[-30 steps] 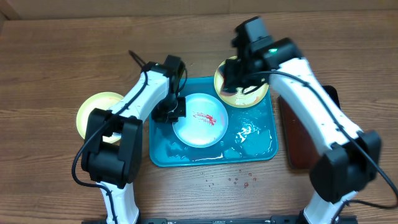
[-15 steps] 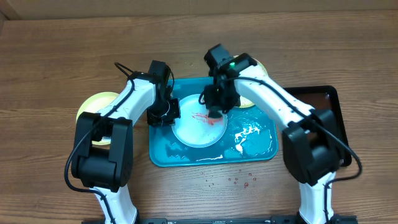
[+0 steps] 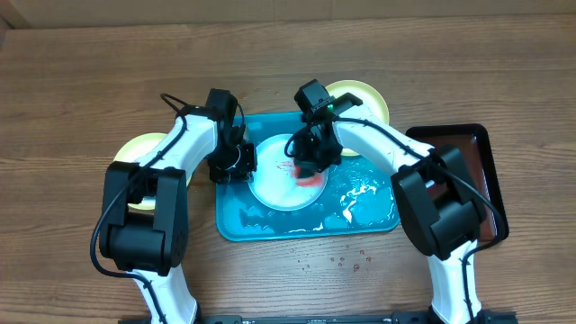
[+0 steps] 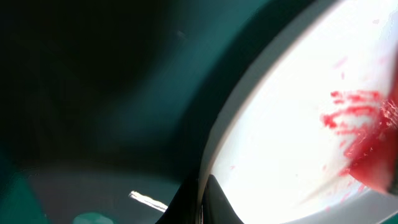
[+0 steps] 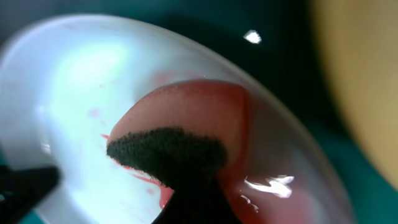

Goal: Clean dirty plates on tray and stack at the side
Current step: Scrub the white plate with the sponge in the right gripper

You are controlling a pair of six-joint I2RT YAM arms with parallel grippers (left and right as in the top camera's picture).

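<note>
A white plate (image 3: pixel 273 192) with a light-blue rim and a red sauce smear (image 4: pixel 351 112) lies on the turquoise tray (image 3: pixel 236 219). My left gripper (image 3: pixel 237 163) is shut on the plate's left rim, and the left wrist view shows its fingertips (image 4: pixel 202 200) pinching that rim. My right gripper (image 3: pixel 306 162) is shut on a reddish sponge (image 3: pixel 310 175) with a dark scouring face (image 5: pixel 168 152), pressed onto the plate (image 5: pixel 74 81). One pale yellow plate (image 3: pixel 363 97) lies on the tray's back right corner. Another (image 3: pixel 135 155) lies on the table to the left.
A dark brown-black tray (image 3: pixel 470 148) lies to the right of the turquoise tray, partly under my right arm. Foamy water (image 3: pixel 360 193) sits on the tray's right half. Small red droplets (image 3: pixel 340 261) dot the wood in front of the tray.
My right gripper has moved left from over the yellow plate at the tray's back right corner onto the white plate. My left gripper has stayed at the white plate's left rim.
</note>
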